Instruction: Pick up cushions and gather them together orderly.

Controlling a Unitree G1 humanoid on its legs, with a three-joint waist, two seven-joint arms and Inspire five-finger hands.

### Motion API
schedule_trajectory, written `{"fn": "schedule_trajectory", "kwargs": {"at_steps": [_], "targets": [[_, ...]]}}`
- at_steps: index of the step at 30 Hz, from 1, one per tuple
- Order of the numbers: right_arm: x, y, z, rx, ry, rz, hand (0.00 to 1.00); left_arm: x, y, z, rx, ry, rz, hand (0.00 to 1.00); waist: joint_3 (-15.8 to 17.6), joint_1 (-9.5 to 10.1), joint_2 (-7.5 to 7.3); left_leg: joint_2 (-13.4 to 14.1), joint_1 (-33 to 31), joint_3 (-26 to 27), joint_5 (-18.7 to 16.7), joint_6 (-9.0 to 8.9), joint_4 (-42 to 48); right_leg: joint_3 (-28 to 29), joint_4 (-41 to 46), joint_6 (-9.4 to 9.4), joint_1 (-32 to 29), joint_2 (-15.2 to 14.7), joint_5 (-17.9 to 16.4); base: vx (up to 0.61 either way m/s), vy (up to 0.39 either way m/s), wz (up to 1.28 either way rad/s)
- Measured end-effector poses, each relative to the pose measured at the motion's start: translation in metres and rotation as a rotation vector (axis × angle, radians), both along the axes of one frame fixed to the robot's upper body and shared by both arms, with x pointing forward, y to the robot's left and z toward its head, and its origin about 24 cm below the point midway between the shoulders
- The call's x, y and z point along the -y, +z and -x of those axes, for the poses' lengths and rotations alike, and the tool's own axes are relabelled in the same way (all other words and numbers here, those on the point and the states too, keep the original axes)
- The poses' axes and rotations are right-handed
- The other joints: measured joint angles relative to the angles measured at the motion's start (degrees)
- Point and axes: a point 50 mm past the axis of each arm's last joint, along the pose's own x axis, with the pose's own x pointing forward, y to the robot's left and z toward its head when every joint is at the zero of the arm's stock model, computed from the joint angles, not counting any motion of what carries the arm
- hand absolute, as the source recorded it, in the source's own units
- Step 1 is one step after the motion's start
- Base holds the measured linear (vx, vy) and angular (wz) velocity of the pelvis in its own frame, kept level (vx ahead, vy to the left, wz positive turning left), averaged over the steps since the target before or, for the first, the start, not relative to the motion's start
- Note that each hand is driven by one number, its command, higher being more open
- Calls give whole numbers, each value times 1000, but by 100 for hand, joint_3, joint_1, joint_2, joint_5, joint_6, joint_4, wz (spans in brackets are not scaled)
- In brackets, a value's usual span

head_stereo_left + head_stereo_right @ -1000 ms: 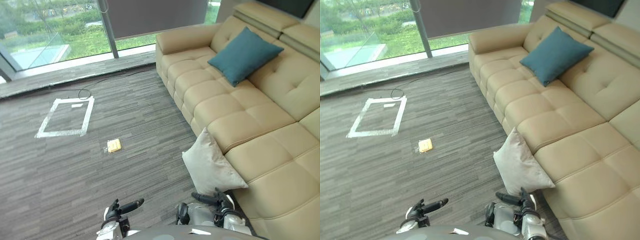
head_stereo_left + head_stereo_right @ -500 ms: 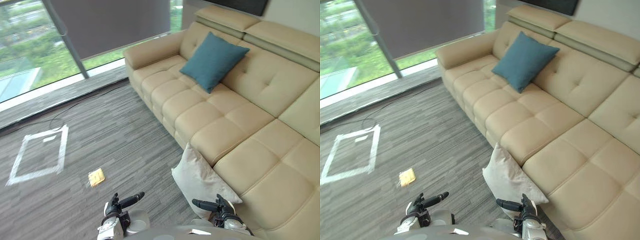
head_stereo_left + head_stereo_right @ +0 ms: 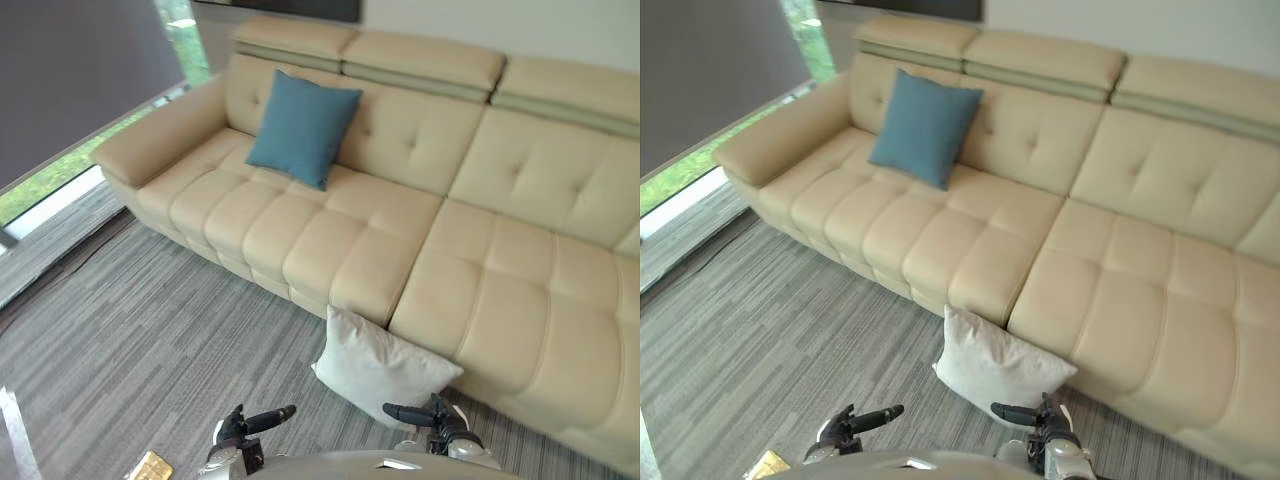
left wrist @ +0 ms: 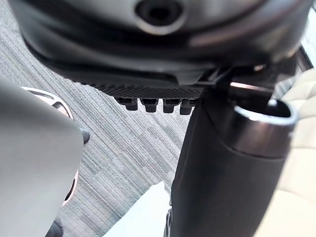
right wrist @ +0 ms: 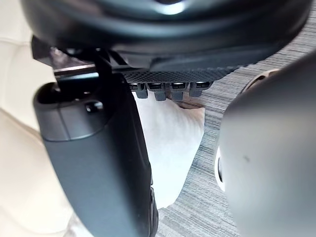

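A teal square fabric cushion (image 3: 303,127) is seen propped against the backrest of a beige tufted leather sofa (image 3: 510,280). A pale grey square cushion (image 3: 378,365) is leant against the sofa's front, standing on grey striped carpet (image 3: 120,340). The left hand (image 3: 237,430) and right hand (image 3: 440,424) are held low before it, fingers extended, nothing gripped.

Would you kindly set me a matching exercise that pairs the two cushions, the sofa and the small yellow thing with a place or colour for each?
Column one:
1 blue cushion
2 white cushion
3 yellow thing
4 sofa

Column two:
A on the carpet, leaning against the sofa's front
B beige, along the wall
C flat on the carpet, apart from the sofa
D propped upright on the sofa

Pairs: 1-D, 2-A, 3-C, 4-B
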Motion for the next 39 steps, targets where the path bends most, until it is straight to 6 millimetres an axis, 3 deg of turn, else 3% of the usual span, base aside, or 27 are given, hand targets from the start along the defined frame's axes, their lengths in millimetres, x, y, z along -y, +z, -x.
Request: {"fn": "schedule_trajectory", "kwargs": {"at_steps": [5, 7, 8, 10, 11, 12, 13, 15, 16, 19, 20, 25, 33, 36, 38, 39], "targets": [[4, 0, 3, -5, 11, 21, 100, 0, 1, -4, 10, -43, -6, 100, 55, -78, -76, 187, -118, -29, 120, -74, 774, 245, -996, -31, 529, 264, 262, 58, -142, -36], [0, 1, 0, 7, 10, 13, 100, -2, 3, -9, 25, -41, -14, 100, 193, -75, -134, 457, -534, -50, 121, -74, 1964, 383, -1314, -75, 752, 331, 397, 26, -105, -38], [-3, 2, -3, 21, 10, 7, 100, -7, 6, -14, 49, -25, -30, 100, 292, 7, -157, 631, -994, -389, -274, -104, 2990, 603, -1390, -95, 882, 385, 398, -5, -57, -51], [-2, 2, -2, 18, 6, 12, 100, -6, 7, -17, 66, -15, -26, 100, 334, 73, -139, 533, -1119, -753, -693, -100, 3114, 818, -1381, -105, 955, 387, 398, 9, 21, -74], [-4, 1, -2, 17, 3, 7, 100, -6, 8, -18, 76, -14, -30, 100, 353, 96, -163, 338, -1227, -1123, -930, -76, 2938, 1047, -1344, -106, 1018, 362, 397, 14, 77, -83], [-5, 1, -1, 16, 0, 4, 100, -7, 9, -19, 80, -14, -31, 100, 362, 107, -177, 268, -1254, -1254, -964, -70, 2824, 1128, -1325, -105, 1034, 345, 396, 9, 129, -109], [-8, 1, 0, 14, -5, -2, 100, -6, 10, -21, 93, -13, -30, 100, 386, 147, -213, 68, -1397, -1741, -995, -58, 2434, 1390, -1220, -77, 1013, 289, 375, 5, 146, -100], [-6, 2, -1, 24, -8, 6, 100, -1, 10, -22, 98, -9, -20, 100, 401, 149, -108, -19, -1471, -2322, -575, 21, 1832, 1617, -1011, 105, 903, 345, 255, -8, 165, -82], [0, 5, -3, 40, -13, 24, 100, 4, 9, -21, 95, -2, -4, 100, 399, 146, 98, 73, -1468, -2583, -367, -51, 1612, 1744, -772, 228, 816, 461, 89, -12, 286, -43], [-13, 2, 3, 33, -31, -7, 100, -10, 10, -18, 92, 5, -39, 100, 267, 168, -266, -196, -1379, -2233, -390, 120, 1433, 1934, -390, 429, 545, 82, -90, 34, 245, -34], [-15, 2, 5, 31, -33, -16, 100, -13, 10, -16, 86, 6, -44, 100, 235, 168, -324, -290, -1296, -2126, -364, 169, 1320, 2010, -372, 457, 525, -16, -102, 78, 143, -32], [-13, 2, 6, 31, -37, -9, 100, -6, 8, -13, 77, 6, -29, 100, 213, 163, -252, -382, -841, -1726, -349, 203, 1033, 2194, -415, 543, 654, -133, -95, 75, 61, -36], [-4, 4, 6, 43, -113, 19, 100, -1, 8, -14, 81, -1, -20, 100, 276, 172, -138, -28, -716, -1591, -461, 76, 1322, 2145, -11, 540, 598, 110, -112, 21, -74, -16], [-1, 11, -11, 109, -136, 34, 100, -6, 17, -34, 155, 34, -29, 100, 513, 172, -175, 102, -1557, -1713, -904, 93, 2457, 2018, 1025, 469, -179, 55, -619, -153, -79, 5], [-1, 24, -41, 205, -158, 23, 100, -8, 32, -67, 254, 51, -44, 100, 1033, 167, -206, 212, -2519, -1928, -1216, 102, 3463, 1932, 1995, 404, -1029, 28, -976, -243, -86, 21], [-1, 27, -48, 228, -158, 24, 100, -8, 35, -73, 274, 47, -46, 100, 1102, 160, -211, 233, -2719, -1957, -1274, 99, 3624, 1919, 2166, 389, -1229, 24, -1030, -302, -74, 14]]}}
